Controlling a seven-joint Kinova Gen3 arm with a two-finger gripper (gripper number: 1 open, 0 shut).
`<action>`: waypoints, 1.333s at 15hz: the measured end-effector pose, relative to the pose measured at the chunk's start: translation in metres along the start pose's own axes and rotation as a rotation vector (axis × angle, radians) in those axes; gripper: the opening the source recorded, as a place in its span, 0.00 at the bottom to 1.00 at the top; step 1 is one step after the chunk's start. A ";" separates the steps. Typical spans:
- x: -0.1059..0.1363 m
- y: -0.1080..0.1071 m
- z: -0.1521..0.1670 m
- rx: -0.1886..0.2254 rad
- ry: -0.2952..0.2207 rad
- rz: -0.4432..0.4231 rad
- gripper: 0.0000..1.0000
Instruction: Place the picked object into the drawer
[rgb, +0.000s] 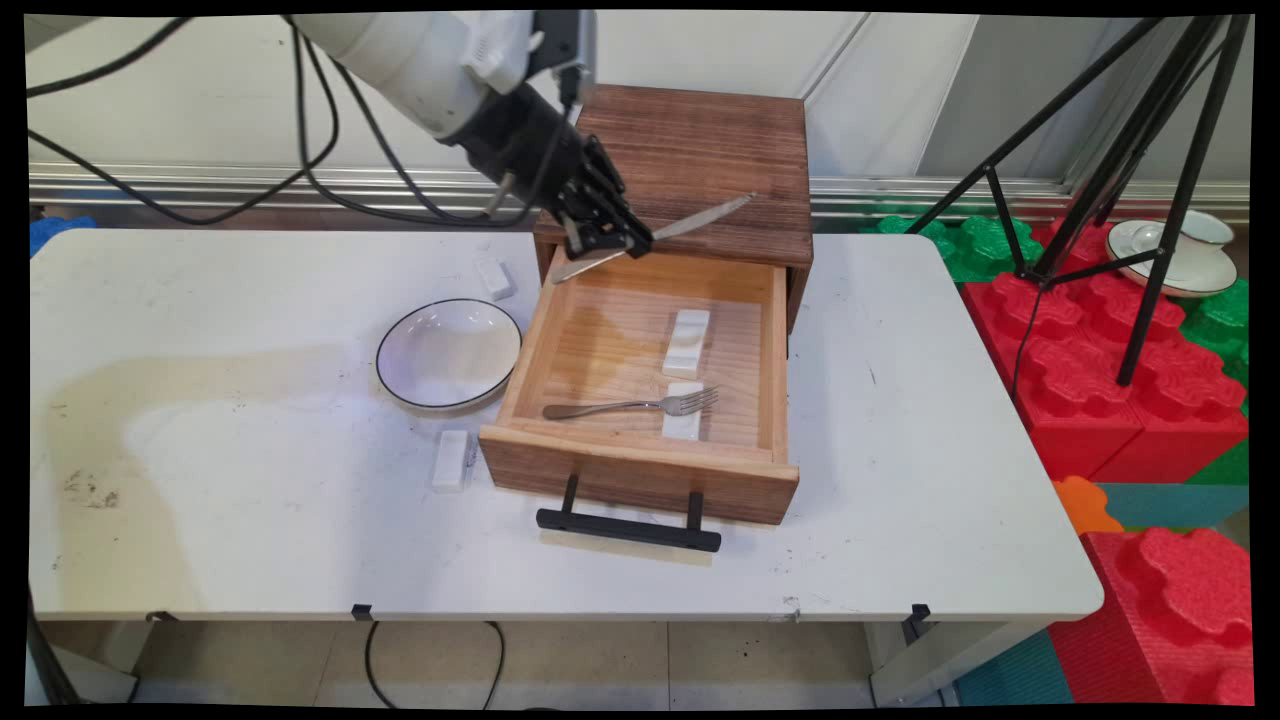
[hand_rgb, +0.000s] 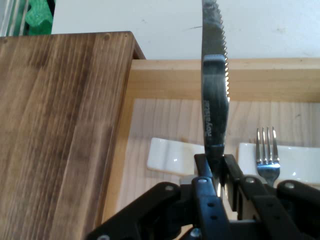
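Observation:
My black gripper (rgb: 622, 240) is shut on a steel table knife (rgb: 690, 221), held level above the back edge of the open wooden drawer (rgb: 640, 455). In the hand view the serrated knife (hand_rgb: 215, 90) runs up from between the fingers (hand_rgb: 202, 167). Inside the drawer a fork (rgb: 630, 405) lies with its tines on one of two white cutlery rests (rgb: 686, 342); the fork's tines (hand_rgb: 266, 150) and the rests (hand_rgb: 172, 156) show below the blade. The dark wooden cabinet (rgb: 700, 150) stands behind the drawer.
A white bowl with a dark rim (rgb: 448, 352) sits left of the drawer. Two small white blocks lie on the table, one (rgb: 450, 459) near the drawer's front corner, one (rgb: 494, 278) behind the bowl. A black tripod (rgb: 1130, 200) and red foam blocks (rgb: 1110, 380) stand to the right.

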 end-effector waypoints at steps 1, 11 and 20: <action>0.004 -0.001 0.012 0.001 -0.002 0.009 0.00; 0.003 -0.006 0.071 -0.004 -0.062 0.040 0.00; -0.024 -0.009 0.115 -0.021 -0.150 0.047 0.00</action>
